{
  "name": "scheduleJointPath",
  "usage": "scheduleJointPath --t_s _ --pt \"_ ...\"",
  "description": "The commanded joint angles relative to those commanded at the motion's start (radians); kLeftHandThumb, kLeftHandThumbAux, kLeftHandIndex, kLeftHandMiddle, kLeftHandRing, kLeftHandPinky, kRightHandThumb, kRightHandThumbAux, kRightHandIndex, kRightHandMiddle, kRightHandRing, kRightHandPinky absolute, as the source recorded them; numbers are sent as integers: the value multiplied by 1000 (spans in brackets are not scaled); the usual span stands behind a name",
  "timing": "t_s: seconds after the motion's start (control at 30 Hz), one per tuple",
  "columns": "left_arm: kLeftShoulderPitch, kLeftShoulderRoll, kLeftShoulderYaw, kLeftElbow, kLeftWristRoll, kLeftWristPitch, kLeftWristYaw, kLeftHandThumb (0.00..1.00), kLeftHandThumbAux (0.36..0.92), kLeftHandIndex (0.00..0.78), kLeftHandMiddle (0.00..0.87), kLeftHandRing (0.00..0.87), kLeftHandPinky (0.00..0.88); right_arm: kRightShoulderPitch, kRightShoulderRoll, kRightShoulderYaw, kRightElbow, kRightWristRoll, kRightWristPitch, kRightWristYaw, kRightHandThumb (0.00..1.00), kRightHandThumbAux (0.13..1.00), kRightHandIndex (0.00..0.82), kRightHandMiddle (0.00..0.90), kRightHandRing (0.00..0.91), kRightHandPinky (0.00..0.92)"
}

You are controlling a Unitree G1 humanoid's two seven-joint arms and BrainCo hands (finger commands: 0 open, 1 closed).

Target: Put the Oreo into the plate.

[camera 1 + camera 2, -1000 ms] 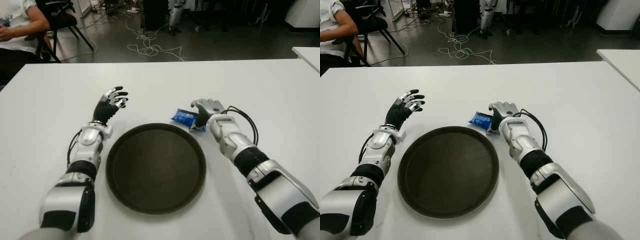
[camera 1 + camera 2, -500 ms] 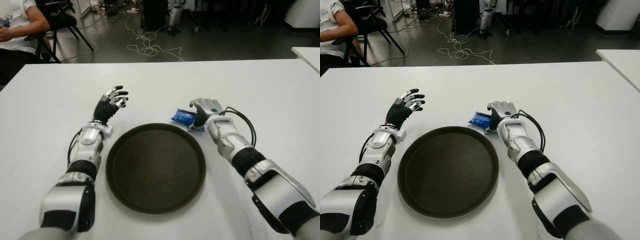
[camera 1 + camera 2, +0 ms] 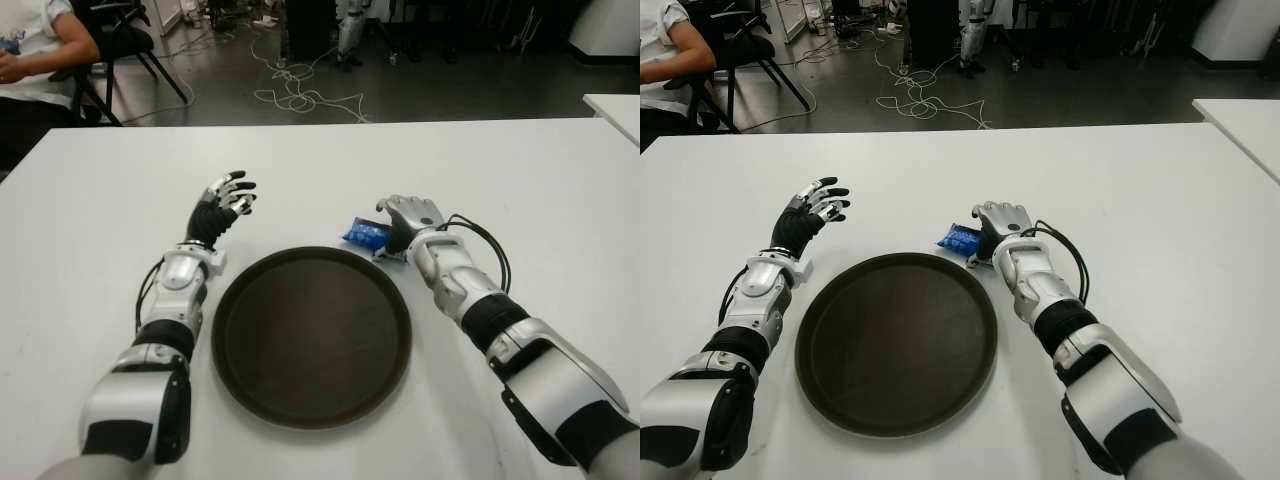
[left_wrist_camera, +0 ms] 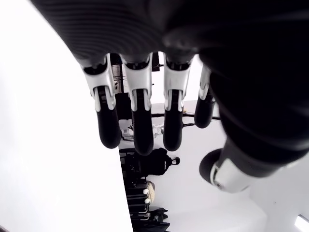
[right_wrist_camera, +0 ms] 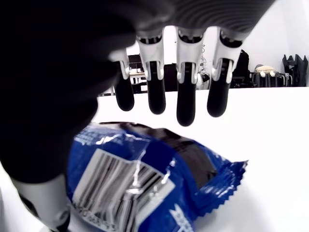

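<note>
The left hand (image 3: 221,203) was held up just off the plate's far-left edge, fingers spread and loosely bent, holding nothing; it looked to be kept clear so the other arm could work. Between the two hands lay the round dark plate (image 3: 311,335), bare, on the white tabletop (image 3: 520,180). The blue Oreo packet (image 3: 366,236) lay on the tabletop just past the plate's far-right rim, at the palm side of the right hand (image 3: 405,217), which was poised beside it for a side grasp. In the right wrist view its four fingers (image 5: 186,104) hung extended above the packet's far side and the thumb (image 5: 46,193) stood by its near end: a wide, unclosed grip, with the Oreo not yet lifted.
</note>
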Motion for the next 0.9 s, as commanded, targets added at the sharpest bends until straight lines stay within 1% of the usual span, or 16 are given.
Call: scheduleJointPath --t_s 0.3,0.4,0.47,0.6,0.67,0.77,0.9 --pt "0 -2 -2 -2 0 0 5 60 672 191 279 277 303 -1 2 -9 20 10 -12 -24 0 756 260 250 283 320" --pt "0 -4 0 -2 -3 -2 2 66 668 189 280 278 302 -3 3 -15 29 21 -29 -28 0 766 277 263 292 328" --pt "1 -5 2 -2 -6 -5 -2 63 668 188 280 275 298 -4 2 -21 39 32 -53 -33 0 778 299 283 310 343" --pt "2 -7 4 -3 -10 -8 -8 59 671 188 280 273 300 -4 0 -34 64 63 -120 -54 0 798 340 331 360 383" --pt "2 -7 3 -3 -10 -7 -9 57 671 189 278 270 294 -5 -2 -43 82 80 -166 -65 0 807 353 359 392 405" --pt "2 -6 0 -4 -6 -2 -7 56 670 185 273 266 289 -12 -9 -54 116 106 -251 -71 0 813 362 378 415 415" --pt "1 -6 -3 -5 -2 3 -4 57 682 181 269 263 286 -23 -15 -64 154 130 -330 -61 0 804 346 350 376 364"
